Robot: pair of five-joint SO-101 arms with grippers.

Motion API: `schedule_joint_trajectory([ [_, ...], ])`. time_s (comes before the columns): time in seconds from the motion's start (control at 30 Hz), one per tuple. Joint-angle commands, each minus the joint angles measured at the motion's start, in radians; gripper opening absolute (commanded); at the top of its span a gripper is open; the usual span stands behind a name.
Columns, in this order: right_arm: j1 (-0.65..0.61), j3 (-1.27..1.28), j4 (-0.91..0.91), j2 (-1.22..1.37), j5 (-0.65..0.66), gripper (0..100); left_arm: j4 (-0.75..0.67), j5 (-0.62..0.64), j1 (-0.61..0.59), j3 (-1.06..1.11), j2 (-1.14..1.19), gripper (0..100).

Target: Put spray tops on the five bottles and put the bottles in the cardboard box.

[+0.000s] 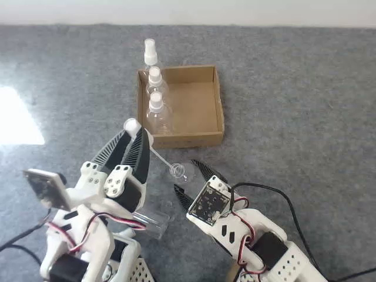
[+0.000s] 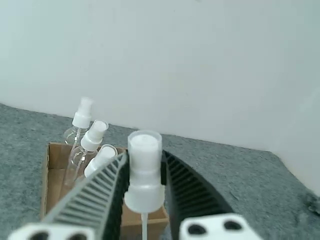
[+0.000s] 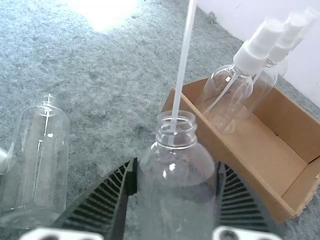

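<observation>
My left gripper point(image 1: 135, 132) is shut on a white spray top point(image 1: 131, 125), also seen as spray top point(image 2: 145, 170) between the ribbed fingers point(image 2: 100, 195). Its thin dip tube point(image 3: 182, 65) runs down into the open neck of a clear bottle point(image 3: 175, 175). My right gripper point(image 1: 185, 174) is shut on that bottle point(image 1: 183, 173), just in front of the cardboard box point(image 1: 214, 106). Two capped bottles point(image 1: 155, 103) stand in the box along one side wall. A third capped bottle point(image 1: 151, 54) stands just inside the box's far wall.
One more clear bottle point(image 1: 151, 220) without a top lies on the grey carpet between the two arm bases, also seen as the lying bottle point(image 3: 37, 160). The other half of the box floor point(image 1: 197, 106) is bare. Wires point(image 1: 282, 197) trail beside the right arm.
</observation>
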Motion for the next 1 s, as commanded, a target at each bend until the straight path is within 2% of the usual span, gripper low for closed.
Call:
schedule_joint_trajectory([
  [0.0, 0.007, 0.023, -0.025, -0.012, 0.015, 16.9, -0.005, -0.011, 0.005, -0.004, -0.005, 1],
  [0.13, 0.054, 0.023, -0.054, -0.013, 0.012, 16.9, -0.025, -0.011, 0.005, 0.018, -0.005, 1],
  [0.33, 0.054, 0.023, -0.054, -0.013, 0.012, 16.9, -0.086, -0.014, 0.006, 0.071, -0.005, 1],
  [0.6, 0.056, 0.02, -0.054, -0.013, 0.012, 16.9, -0.083, -0.075, 0.103, 0.104, -0.005, 1],
  [0.87, 0.058, 0.015, -0.054, -0.013, 0.006, 16.9, -0.078, -0.075, 0.114, 0.11, -0.005, 1],
  [0.97, 0.059, 0.014, -0.054, -0.013, -0.048, 16.9, -0.078, -0.075, 0.114, 0.11, -0.005, 1],
])
